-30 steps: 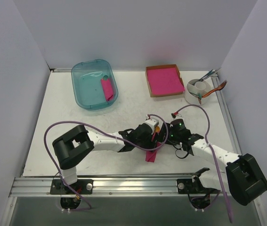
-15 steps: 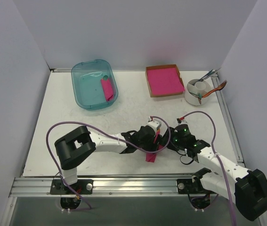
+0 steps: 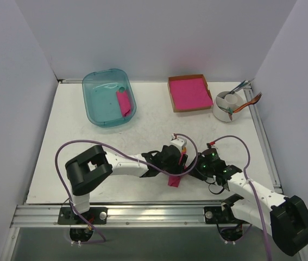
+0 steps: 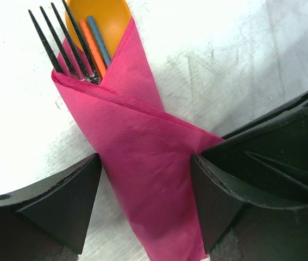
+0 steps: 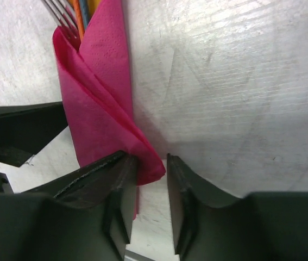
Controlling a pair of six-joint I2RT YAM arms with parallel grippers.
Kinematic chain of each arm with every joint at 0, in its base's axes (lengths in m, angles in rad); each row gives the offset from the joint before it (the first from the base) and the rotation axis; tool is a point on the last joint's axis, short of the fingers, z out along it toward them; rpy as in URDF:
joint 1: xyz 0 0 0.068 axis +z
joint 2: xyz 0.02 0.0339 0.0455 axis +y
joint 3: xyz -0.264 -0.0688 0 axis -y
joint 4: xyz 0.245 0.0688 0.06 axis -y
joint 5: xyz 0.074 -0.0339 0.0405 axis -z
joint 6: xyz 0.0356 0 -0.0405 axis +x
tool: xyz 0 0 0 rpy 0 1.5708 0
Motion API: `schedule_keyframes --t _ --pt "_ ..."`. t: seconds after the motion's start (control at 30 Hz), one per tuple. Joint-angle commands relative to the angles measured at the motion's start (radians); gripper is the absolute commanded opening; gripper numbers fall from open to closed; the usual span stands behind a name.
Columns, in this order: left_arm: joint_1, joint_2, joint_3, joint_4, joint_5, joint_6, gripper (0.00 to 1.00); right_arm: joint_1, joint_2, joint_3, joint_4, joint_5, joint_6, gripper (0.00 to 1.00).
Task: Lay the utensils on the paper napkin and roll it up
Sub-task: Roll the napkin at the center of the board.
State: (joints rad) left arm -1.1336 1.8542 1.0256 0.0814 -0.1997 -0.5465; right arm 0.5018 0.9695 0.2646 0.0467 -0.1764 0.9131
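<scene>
Far left, at the back of the table [image 3: 77,141], we have the teal bin [image 3: 96,95], with a pink roll [image 3: 124,103] lying against its right-hand wall. Coming across to the middle, near the front edge, here is the paper napkin [image 4: 143,141]. It is flat on the table and wrapped into a narrow roll around the utensils. At its open end we see the fork [image 4: 61,43], tines out, and the orange spoon [image 4: 102,16] tucked just beside it, its round bowl showing.

The left gripper [image 4: 145,163] straddles that roll about halfway along, jaws spread wide, with one dark finger [image 4: 61,206] on each flank. The tips sit right at the paper's edges, and we cannot tell whether they actually touch.

A step to the right, the right gripper [image 5: 152,179] is down at the loose flap corner on the right side of the roll. Its jaws stand only narrowly apart, with the pink corner between them. The paper lies against one pad, while a sliver of bare table shows before the other, so there is no full pinch.

Further right at the back sits the cardboard box [image 3: 190,110] holding its pink sheets [image 3: 189,91]. Last of all, in the corner, is the white cup [image 3: 222,106] with cutlery [image 3: 239,87] sticking out.
</scene>
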Motion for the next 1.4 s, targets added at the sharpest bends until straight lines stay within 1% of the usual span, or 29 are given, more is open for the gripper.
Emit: schedule_keyframes --t 0.0,0.07,0.1,0.13,0.17,0.2,0.23,0.4,0.5,0.63,0.73,0.87,0.9,0.97,1.1,1.17,1.33,1.37 --pt "-0.006 0.057 -0.001 -0.077 0.008 -0.027 0.76 -0.003 0.002 -0.01 0.027 -0.018 0.043 0.25" --pt "-0.006 0.054 -0.001 -0.077 0.008 -0.027 0.76 -0.003 0.005 -0.011 0.041 -0.018 0.047 0.18" --pt "-0.006 0.053 -0.001 -0.077 0.006 -0.029 0.76 -0.003 0.011 -0.01 0.042 -0.015 0.047 0.17" --pt "-0.006 0.05 -0.001 -0.077 0.006 -0.027 0.76 -0.005 0.017 -0.008 0.05 -0.015 0.047 0.13" --pt "-0.006 0.048 -0.001 -0.077 0.006 -0.027 0.76 -0.005 0.021 -0.007 0.051 -0.011 0.046 0.05" --pt "-0.006 0.046 -0.001 -0.078 0.006 -0.029 0.76 -0.003 0.029 -0.002 0.053 -0.009 0.046 0.02" --pt "-0.006 0.04 -0.002 -0.08 0.005 -0.027 0.76 -0.005 0.031 0.001 0.056 -0.006 0.043 0.0" --pt "-0.005 -0.027 -0.027 -0.117 -0.015 -0.023 0.78 -0.005 0.035 0.024 0.019 0.052 0.02 0.0" --pt "-0.005 -0.102 -0.051 -0.134 -0.033 -0.021 0.78 -0.009 0.038 0.033 0.004 0.075 0.007 0.0" --pt "-0.008 -0.208 -0.12 -0.144 -0.043 -0.03 0.78 -0.014 0.052 0.039 0.007 0.094 -0.008 0.0" --pt "-0.021 -0.265 -0.168 -0.132 -0.04 -0.036 0.75 -0.019 0.064 0.041 0.013 0.097 -0.014 0.0" --pt "-0.052 -0.319 -0.22 -0.097 -0.041 -0.036 0.68 -0.02 0.072 0.041 0.021 0.097 -0.017 0.0" --pt "-0.058 -0.331 -0.229 -0.06 -0.043 -0.036 0.66 -0.019 0.074 0.042 0.021 0.097 -0.02 0.0" --pt "-0.072 -0.339 -0.251 -0.043 -0.046 -0.036 0.65 -0.02 0.074 0.042 0.021 0.097 -0.022 0.0" --pt "-0.08 -0.354 -0.262 -0.009 -0.047 -0.036 0.65 -0.023 0.074 0.044 0.021 0.095 -0.025 0.0" --pt "-0.084 -0.363 -0.26 0.003 -0.043 -0.023 0.63 -0.022 0.071 0.042 0.021 0.097 -0.025 0.0" --pt "-0.094 -0.36 -0.233 0.049 -0.024 0.032 0.57 -0.022 0.069 0.044 0.018 0.097 -0.029 0.0" --pt "-0.094 -0.356 -0.226 0.055 -0.017 0.04 0.52 -0.022 0.069 0.044 0.018 0.097 -0.029 0.0"
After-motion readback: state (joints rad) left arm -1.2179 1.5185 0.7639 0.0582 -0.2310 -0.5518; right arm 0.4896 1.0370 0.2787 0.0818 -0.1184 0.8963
